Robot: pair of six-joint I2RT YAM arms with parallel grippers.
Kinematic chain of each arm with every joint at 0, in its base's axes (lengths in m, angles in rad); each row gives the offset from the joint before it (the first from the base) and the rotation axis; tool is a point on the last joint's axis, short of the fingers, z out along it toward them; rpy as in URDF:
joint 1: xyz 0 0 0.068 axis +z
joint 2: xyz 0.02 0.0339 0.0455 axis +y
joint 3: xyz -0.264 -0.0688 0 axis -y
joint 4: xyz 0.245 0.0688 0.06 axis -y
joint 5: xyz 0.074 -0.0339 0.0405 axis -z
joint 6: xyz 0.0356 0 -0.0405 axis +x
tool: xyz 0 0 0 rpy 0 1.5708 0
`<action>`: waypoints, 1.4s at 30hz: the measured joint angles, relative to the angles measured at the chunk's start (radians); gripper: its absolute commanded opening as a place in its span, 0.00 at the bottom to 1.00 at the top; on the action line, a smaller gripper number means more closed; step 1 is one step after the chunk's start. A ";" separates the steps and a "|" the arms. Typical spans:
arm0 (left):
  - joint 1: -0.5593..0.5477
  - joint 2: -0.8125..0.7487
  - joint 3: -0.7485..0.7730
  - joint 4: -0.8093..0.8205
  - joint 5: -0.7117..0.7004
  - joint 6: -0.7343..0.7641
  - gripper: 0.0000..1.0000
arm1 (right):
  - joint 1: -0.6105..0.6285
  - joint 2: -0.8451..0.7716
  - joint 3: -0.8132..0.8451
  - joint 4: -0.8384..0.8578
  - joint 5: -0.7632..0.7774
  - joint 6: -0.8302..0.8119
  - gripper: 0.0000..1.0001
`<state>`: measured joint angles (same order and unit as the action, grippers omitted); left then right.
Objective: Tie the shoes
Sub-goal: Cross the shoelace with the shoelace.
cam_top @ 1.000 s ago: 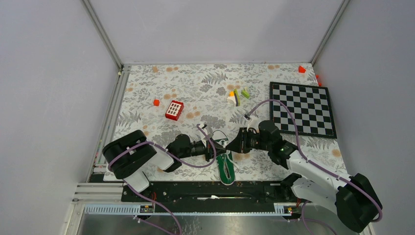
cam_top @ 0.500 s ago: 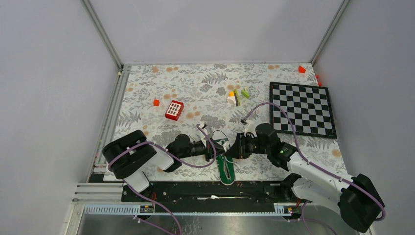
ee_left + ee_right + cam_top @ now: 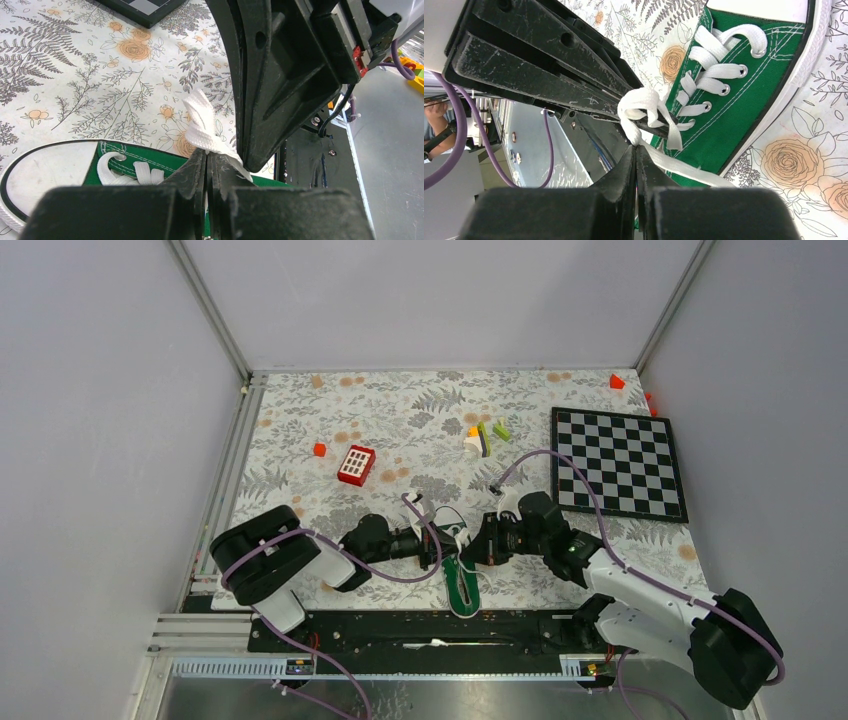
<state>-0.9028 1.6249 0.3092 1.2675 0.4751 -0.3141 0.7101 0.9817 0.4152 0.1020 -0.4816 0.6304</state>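
White laces point(image 3: 200, 125), pinched by both end effectors point(image 3: 206, 154) point(image 3: 635, 148)

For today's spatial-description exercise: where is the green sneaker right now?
Top view: the green sneaker lies centrally at the table's near edge, between the left gripper and right gripper, which both pinch its white laces.
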 measured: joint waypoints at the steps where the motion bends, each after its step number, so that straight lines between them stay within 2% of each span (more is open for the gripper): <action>1: 0.000 0.002 0.000 0.004 0.000 0.000 0.00 | 0.002 0.002 0.000 0.000 0.002 0.000 0.00; 3: 0.000 0.008 0.000 0.011 0.000 -0.001 0.00 | 0.005 0.002 0.000 0.001 0.003 0.000 0.01; 9: 0.000 0.013 0.000 0.016 0.000 -0.001 0.00 | 0.008 -0.005 0.000 0.000 0.017 0.008 0.33; 14: 0.000 0.013 0.000 0.017 0.000 -0.001 0.00 | 0.009 -0.006 0.000 0.000 0.021 0.005 0.37; 18: 0.000 0.013 0.000 0.018 0.000 -0.004 0.00 | 0.011 0.004 0.000 0.006 0.021 0.005 0.35; 23: 0.000 0.013 0.000 0.018 0.000 -0.005 0.00 | 0.018 0.031 0.000 0.021 0.025 0.006 0.05; 25: 0.000 0.013 0.000 0.018 0.000 -0.005 0.00 | 0.019 0.034 0.000 0.024 0.025 0.008 0.00; 42: 0.000 0.014 -0.002 0.022 0.000 -0.007 0.00 | 0.049 0.034 0.000 0.019 0.007 0.010 0.00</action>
<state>-0.9028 1.6386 0.3077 1.2892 0.4751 -0.3214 0.7593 1.0157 0.4152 0.1215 -0.4744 0.6403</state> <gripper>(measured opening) 0.013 0.014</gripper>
